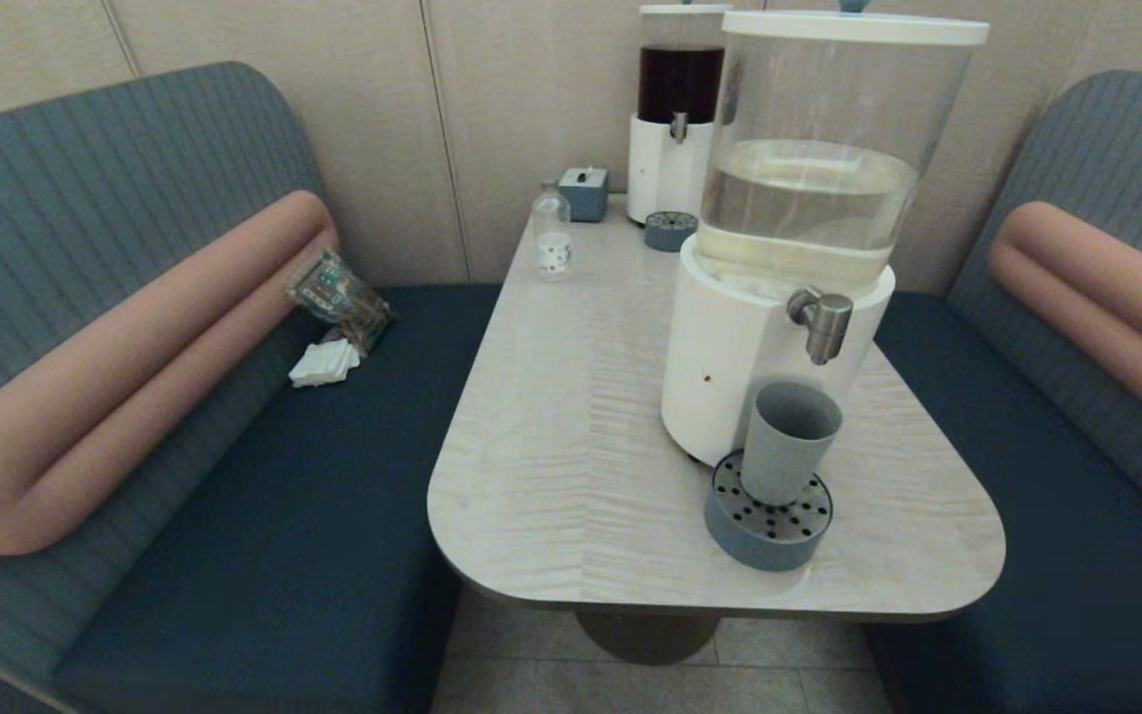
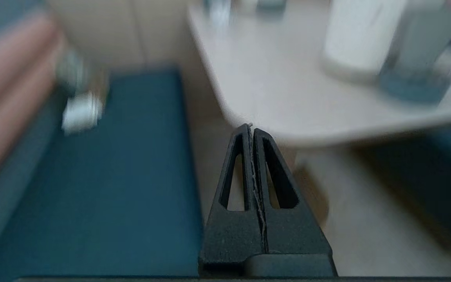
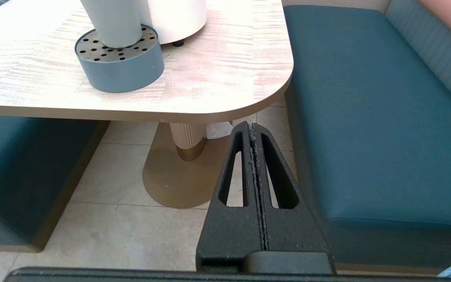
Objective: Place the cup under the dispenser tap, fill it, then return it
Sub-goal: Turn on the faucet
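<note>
The pale wood-grain counter (image 1: 571, 416) carries the large white-based dispenser (image 1: 730, 367) at right of centre. Its brushed-steel tap (image 1: 822, 319) points down over the grey-blue tapered cup (image 1: 787, 441), upright on the round perforated drip tray (image 1: 767, 535), mouth up to catch liquid. Both black grippers, left (image 2: 252, 131) and right (image 3: 252, 128), hang below counter level, fingers pressed together.

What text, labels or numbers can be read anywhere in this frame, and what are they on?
None can be read.
Small clear bottle: white label with dark marks, too small to read.
Packet on the left bench: printed pattern, no words legible.
Blue-grey box near the wall: no readable marking.
Large dispenser, cup and drip tray: plain, no lettering visible.
</note>
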Motion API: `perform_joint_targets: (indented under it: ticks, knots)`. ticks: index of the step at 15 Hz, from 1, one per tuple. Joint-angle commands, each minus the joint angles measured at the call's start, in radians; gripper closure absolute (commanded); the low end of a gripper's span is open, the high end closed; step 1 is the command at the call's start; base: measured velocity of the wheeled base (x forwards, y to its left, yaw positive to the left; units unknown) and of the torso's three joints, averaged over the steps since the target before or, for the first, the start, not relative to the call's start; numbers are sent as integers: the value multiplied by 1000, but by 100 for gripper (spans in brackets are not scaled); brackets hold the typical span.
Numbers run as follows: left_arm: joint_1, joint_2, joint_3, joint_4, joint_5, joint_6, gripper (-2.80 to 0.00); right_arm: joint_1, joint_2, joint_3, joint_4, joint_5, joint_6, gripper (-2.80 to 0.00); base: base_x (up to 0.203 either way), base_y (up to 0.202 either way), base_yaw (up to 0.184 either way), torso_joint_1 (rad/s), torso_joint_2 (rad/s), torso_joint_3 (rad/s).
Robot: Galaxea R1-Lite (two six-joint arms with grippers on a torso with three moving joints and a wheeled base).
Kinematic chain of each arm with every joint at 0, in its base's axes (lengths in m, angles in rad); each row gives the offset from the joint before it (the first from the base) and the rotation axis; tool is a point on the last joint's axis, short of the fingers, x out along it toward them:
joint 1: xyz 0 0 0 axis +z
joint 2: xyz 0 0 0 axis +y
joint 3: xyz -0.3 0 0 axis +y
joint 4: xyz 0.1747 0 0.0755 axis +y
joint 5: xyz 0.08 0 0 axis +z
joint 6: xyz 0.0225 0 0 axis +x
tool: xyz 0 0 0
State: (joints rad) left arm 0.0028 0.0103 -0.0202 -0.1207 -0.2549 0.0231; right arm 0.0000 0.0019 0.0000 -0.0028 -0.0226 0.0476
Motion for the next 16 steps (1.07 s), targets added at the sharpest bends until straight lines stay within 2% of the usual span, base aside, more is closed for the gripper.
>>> perform_joint_targets:
  ticks: [1,3,4,10,11,13,16]
  knots:
    - [0,-9,-1,51,63,6,0,0,0,2,0,0,0,0,0,0,0,0,0,0]
    - [0,-9,4,87,213,8,0,0,0,2,0,1,0,0,0,0,0,0,0,0]
    - [0,-10,18,115,250,7,0,0,0,2,-2,0,-1,0,0,0,0,0,0,0]
    - [0,-10,20,121,259,20,0,0,-2,-14,-37,-12,8,0,0,0,0,0,0,0]
    - [0,-10,19,121,259,20,0,0,1,-58,-38,-22,16,0,0,0,0,0,0,0]
    - [0,-10,20,121,259,15,0,0,37,-266,47,-17,58,0,0,0,0,0,0,0]
    - [0,-10,20,120,261,17,0,2,281,-565,194,94,129,0,0,0,0,0,0,0]
